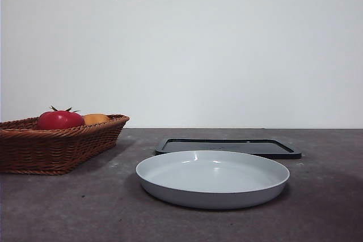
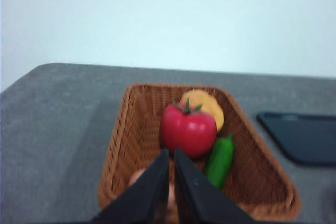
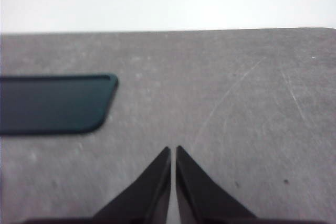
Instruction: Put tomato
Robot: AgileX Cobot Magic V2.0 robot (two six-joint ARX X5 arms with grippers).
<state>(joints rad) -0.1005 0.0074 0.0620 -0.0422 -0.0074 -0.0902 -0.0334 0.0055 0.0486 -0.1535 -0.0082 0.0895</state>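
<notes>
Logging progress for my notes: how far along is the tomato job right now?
Nothing looks done yet. The tomato sits in the wicker basket beside an orange fruit and a green vegetable. In hand: the left gripper, jaws shut, points at the tomato from short of it. The right gripper waits, shut, over bare table. Left: grasp, lift and set it down, perhaps in the empty white dish.

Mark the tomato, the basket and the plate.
tomato (image 2: 187, 130): left wrist view, red front.
basket (image 1: 54, 150): front view, woven side wall.
plate (image 1: 210, 196): front view, near outer wall.
</notes>
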